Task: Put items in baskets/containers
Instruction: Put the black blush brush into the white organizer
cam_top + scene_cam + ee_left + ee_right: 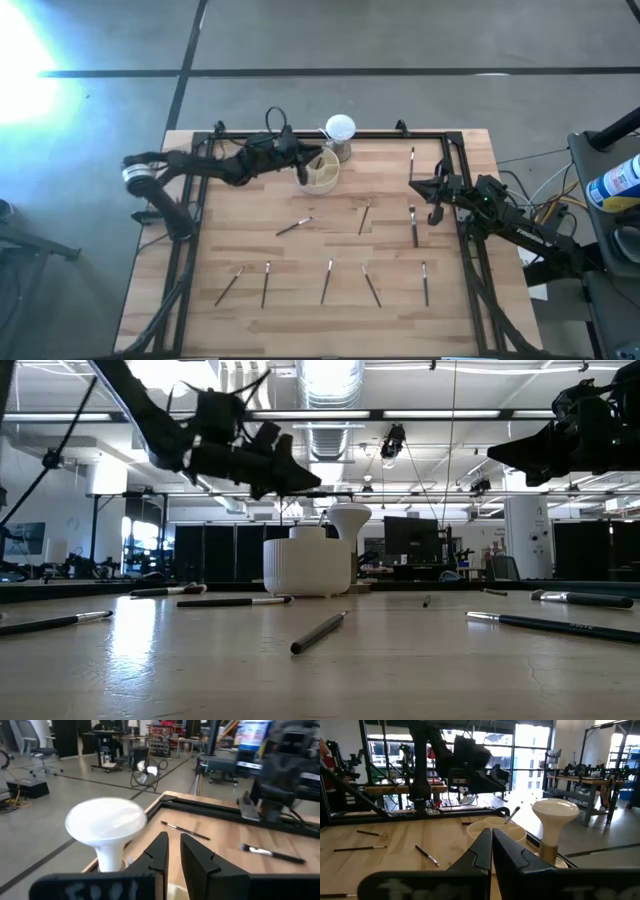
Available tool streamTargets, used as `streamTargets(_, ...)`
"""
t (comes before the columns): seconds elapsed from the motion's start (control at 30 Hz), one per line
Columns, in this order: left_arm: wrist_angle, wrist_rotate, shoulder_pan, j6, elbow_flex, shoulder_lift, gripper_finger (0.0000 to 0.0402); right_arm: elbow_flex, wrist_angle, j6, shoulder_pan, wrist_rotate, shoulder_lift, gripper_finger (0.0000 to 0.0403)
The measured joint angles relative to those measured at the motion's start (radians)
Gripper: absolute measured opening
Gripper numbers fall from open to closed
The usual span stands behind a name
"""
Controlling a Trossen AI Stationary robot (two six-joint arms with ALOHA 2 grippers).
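The beige ribbed cup (322,172) (307,567) stands near the table's far edge, with one dark brush (512,813) leaning out of it. Several thin dark brushes lie flat on the wood, such as one (295,226) at mid-table and a row (327,280) toward the near edge. My left gripper (302,168) (173,851) hovers just over the cup's left rim with a narrow gap between its fingers and nothing in them. My right gripper (435,200) (491,842) hangs shut and empty above the table's right side, beside a brush (413,225).
A white ball on a small stand (340,128) (106,822) sits right behind the cup at the far edge. A black metal frame (455,150) borders the table. One brush (412,160) lies by the far right corner. A trolley with a bottle (615,185) stands off the right side.
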Motion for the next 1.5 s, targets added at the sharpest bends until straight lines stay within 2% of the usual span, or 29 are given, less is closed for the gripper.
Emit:
streamTargets(0.17,0.019,0.000,-0.039,0.030,-0.152,-0.130,0.0043,0.000,0.000,0.000,0.000,0.000,0.000,0.0008)
streamTargets(0.27,0.100,-0.030,-0.055,0.025,-0.271,-0.182,0.0043,0.000,0.000,0.000,0.000,0.000,0.000,0.0008)
streamTargets(0.5,0.305,-0.046,-0.068,-0.033,-0.536,-0.235,0.0043,0.000,0.000,0.000,0.000,0.000,0.000,0.0008)
streamTargets(0.67,0.376,-0.047,-0.077,-0.051,-0.655,-0.240,0.0043,0.000,0.000,0.000,0.000,0.000,0.000,0.0008)
streamTargets(0.87,0.382,-0.047,-0.100,-0.062,-0.716,-0.239,0.0043,0.000,0.000,0.000,0.000,0.000,0.000,0.0008)
streamTargets(1.23,0.384,-0.078,-0.215,-0.059,-0.713,-0.238,0.0043,0.000,0.000,0.000,0.000,0.000,0.000,0.0008)
streamTargets(1.5,0.385,-0.099,-0.237,-0.067,-0.708,-0.238,0.0043,0.000,0.022,-0.001,0.000,0.000,0.000,0.0008)
